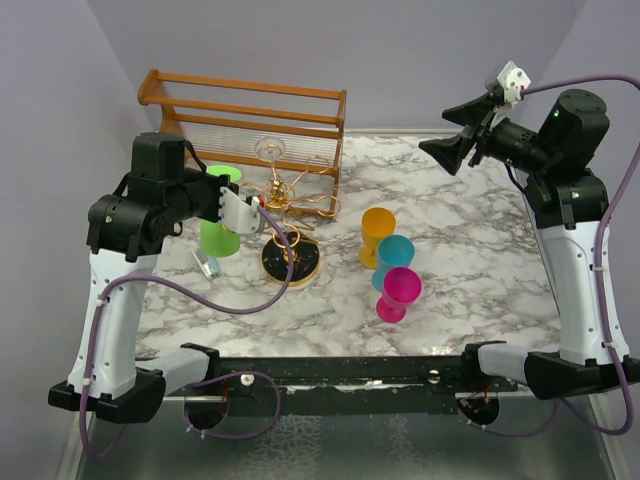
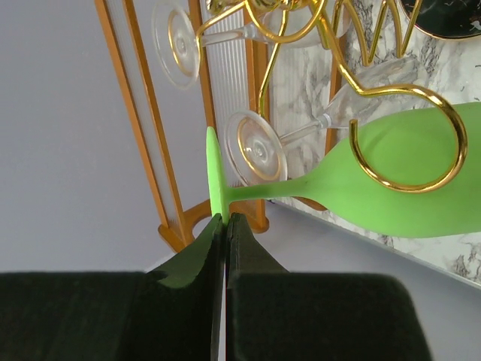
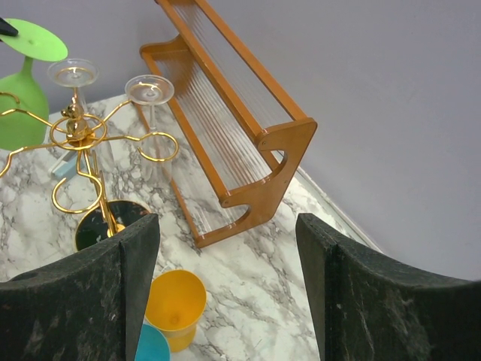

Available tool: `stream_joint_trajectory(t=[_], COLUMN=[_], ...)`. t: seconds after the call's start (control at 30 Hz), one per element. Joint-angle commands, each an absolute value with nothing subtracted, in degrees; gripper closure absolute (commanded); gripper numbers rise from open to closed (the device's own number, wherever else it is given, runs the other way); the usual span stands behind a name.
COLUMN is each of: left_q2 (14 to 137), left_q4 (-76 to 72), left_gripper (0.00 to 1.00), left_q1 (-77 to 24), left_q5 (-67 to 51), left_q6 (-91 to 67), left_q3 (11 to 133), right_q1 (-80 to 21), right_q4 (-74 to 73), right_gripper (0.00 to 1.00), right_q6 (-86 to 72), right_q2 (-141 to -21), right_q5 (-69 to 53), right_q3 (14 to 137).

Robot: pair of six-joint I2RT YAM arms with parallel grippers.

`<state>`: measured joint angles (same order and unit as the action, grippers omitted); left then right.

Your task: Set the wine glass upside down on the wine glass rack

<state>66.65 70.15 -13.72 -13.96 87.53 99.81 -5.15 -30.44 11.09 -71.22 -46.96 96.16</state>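
Observation:
The green wine glass (image 1: 220, 238) hangs upside down, bowl low, just left of the gold wire rack (image 1: 278, 195) on its round black base (image 1: 291, 262). My left gripper (image 1: 222, 185) is shut on the rim of its foot (image 2: 215, 177). In the left wrist view a gold loop (image 2: 406, 143) crosses in front of the green bowl (image 2: 421, 195). Two clear glasses (image 2: 255, 147) (image 2: 174, 41) hang upside down on the rack. My right gripper (image 1: 447, 150) is open and empty, high at the back right. The right wrist view shows the rack (image 3: 75, 131) and the green glass (image 3: 22, 90).
An orange-brown wooden rail frame (image 1: 250, 120) stands behind the rack. Yellow (image 1: 377, 232), teal (image 1: 394, 258) and magenta (image 1: 398, 293) cups stand right of the rack's base. A small pale blue object (image 1: 207, 263) lies on the marble table (image 1: 470, 260) by the green glass.

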Motion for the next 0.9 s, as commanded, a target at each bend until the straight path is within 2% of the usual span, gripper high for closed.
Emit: stream_joint_trajectory(t=[0.0,0.87], left_q2=[67.3,68.2], left_q4=[69.7,73.6], left_gripper=[1.0,1.0], left_q1=[-15.2,-17.1], left_q5=[-16.4,-26.8], left_q6=[93.4,97.2], left_q3=[99.2,98.5], right_q1=[-4.9,-4.8], right_q4=[-30.3,-30.1], right_gripper=[0.27,0.26], right_q6=[11.8,12.4], right_q2=[-70.1,-69.8], right_q5=[-45.5,-45.1], right_q3=[95.3,94.3])
